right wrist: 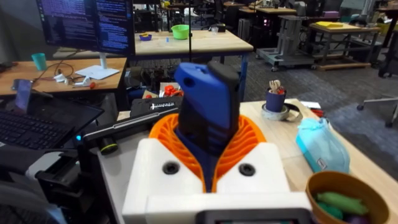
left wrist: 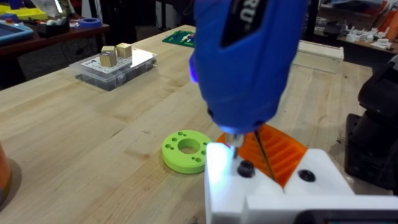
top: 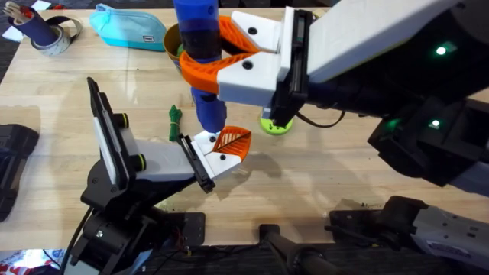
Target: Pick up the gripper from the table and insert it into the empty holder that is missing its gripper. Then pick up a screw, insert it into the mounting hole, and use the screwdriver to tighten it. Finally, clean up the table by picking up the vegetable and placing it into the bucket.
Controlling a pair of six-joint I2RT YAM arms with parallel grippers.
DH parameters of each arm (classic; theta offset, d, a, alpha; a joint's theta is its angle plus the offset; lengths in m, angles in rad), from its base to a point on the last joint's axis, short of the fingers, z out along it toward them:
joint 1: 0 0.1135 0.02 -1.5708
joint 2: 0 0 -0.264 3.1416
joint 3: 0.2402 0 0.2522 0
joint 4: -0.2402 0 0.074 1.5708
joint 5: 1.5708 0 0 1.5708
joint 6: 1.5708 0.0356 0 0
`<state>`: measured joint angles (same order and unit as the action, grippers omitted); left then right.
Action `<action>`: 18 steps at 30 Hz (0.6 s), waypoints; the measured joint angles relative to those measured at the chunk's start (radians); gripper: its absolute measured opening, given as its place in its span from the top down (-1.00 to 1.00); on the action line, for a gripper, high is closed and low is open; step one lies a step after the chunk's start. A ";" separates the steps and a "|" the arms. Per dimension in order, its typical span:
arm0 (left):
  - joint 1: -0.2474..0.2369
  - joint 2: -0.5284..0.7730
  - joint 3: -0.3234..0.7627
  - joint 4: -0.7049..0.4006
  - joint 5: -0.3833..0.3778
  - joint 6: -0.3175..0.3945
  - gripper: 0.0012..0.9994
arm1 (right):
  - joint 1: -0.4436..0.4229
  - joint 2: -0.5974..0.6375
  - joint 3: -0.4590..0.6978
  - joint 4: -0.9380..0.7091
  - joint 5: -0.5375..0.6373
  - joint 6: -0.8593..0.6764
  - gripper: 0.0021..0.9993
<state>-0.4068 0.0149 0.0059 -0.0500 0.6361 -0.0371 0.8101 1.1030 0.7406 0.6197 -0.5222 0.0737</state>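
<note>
The right claw [top: 221, 57], close under the camera, is clamped round the thick blue screwdriver [top: 200, 46], upright with its tip on the white block of the small orange gripper [top: 229, 143] seated in the holder [top: 153, 164]. The rigid, smooth screwdriver looks best gripped mid-barrel.

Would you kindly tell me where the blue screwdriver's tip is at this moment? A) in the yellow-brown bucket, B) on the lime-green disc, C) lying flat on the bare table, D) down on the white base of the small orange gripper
D: held upright by the right gripper, the screwdriver has its tip on the white base of the gripper seated at the holder.
</note>
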 joint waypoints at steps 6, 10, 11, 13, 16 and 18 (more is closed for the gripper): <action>0.000 0.001 0.000 -0.003 0.000 -0.004 0.97 | 0.000 0.005 -0.002 -0.008 0.002 0.006 0.92; 0.000 0.001 0.000 -0.003 0.000 -0.004 0.97 | 0.001 -0.003 -0.005 -0.006 0.002 0.009 0.92; 0.000 0.001 0.000 -0.003 0.000 -0.004 0.97 | 0.001 -0.007 -0.006 -0.006 0.002 0.009 0.92; 0.000 0.001 0.000 -0.002 -0.001 -0.004 0.97 | 0.001 -0.017 -0.007 -0.006 0.002 0.011 0.92; 0.000 0.001 0.000 -0.002 -0.001 -0.004 0.97 | 0.001 -0.027 -0.007 -0.002 0.001 0.017 0.92; 0.000 0.001 0.000 -0.002 -0.001 -0.004 0.97 | 0.001 -0.028 -0.007 0.010 0.001 0.026 0.92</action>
<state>-0.4068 0.0158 0.0059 -0.0525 0.6353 -0.0414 0.8108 1.0752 0.7334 0.6300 -0.5209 0.0993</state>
